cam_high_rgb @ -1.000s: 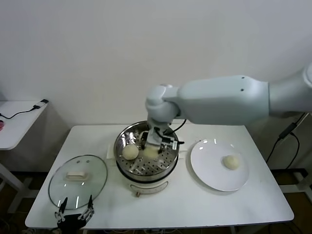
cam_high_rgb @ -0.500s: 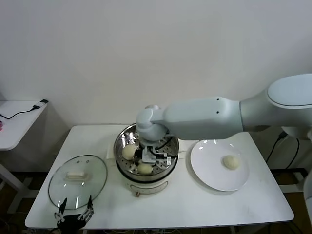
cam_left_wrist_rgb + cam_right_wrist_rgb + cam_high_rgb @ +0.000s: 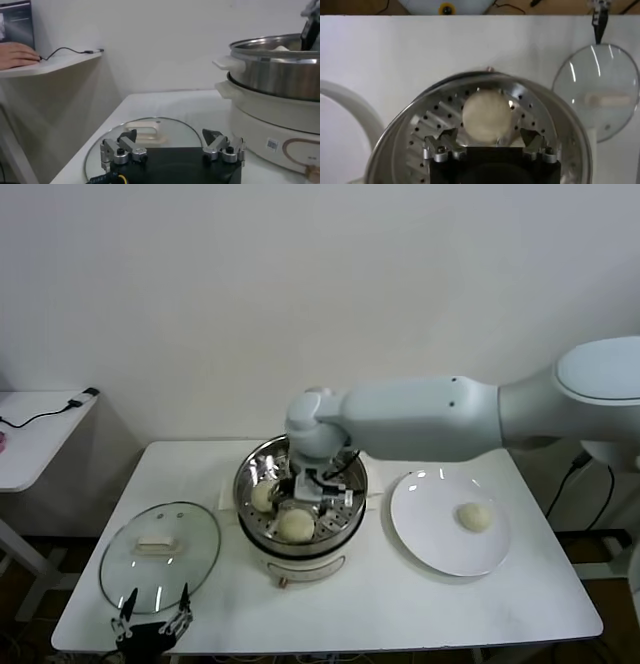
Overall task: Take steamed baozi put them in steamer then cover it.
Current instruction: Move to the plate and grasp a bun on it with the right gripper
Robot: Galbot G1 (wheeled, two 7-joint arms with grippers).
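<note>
The steamer [image 3: 320,562] stands mid-table, a steel pot on a white base. Two steamed baozi lie on its perforated tray, one at the front [image 3: 295,525] and one at the left [image 3: 263,496]. My right gripper [image 3: 315,484] hovers inside the pot just behind the front bun, open. The right wrist view has that baozi [image 3: 486,116] resting on the tray [image 3: 540,125] just ahead of the spread right gripper [image 3: 489,135], untouched. Another baozi [image 3: 474,517] sits on the white plate [image 3: 430,514]. My left gripper [image 3: 150,624] waits open at the table's front left.
The glass lid [image 3: 160,549] with its white handle lies flat on the table left of the steamer, directly ahead of the left gripper [image 3: 170,136] in the left wrist view. A side table [image 3: 40,434] with a cable stands at far left.
The right gripper carried a baozi down to the front of the tray, opened and let it go. It now sits slightly higher and farther back. The left arm has not moved.
</note>
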